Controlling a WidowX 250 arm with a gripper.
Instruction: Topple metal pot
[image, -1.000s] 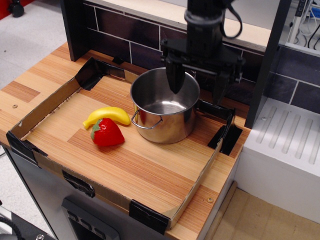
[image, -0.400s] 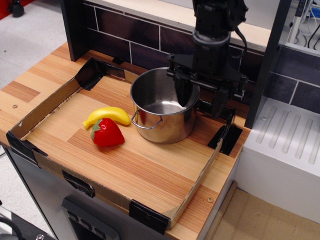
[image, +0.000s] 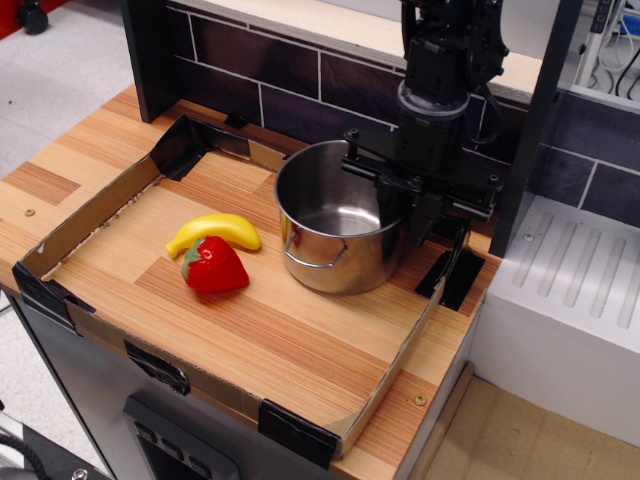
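The metal pot (image: 350, 262) is a shiny steel cylinder with wire loop handles. It stands upright and empty at the back right of the cardboard tray (image: 92, 212). My black gripper (image: 405, 222) comes down from above at the pot's right rim. One finger is inside the pot and the other outside, closed on the right wall. The far handle is hidden behind the gripper.
A toy banana (image: 213, 232) and a red toy strawberry (image: 213, 265) lie left of the pot. A dark tiled back wall (image: 255, 65) and a dark post (image: 525, 130) stand close behind and to the right. A white appliance (image: 570, 290) sits beyond the counter's right edge.
My gripper moved right and down onto the pot's right rim, and its fingers narrowed onto the wall. The pot shifted slightly right.
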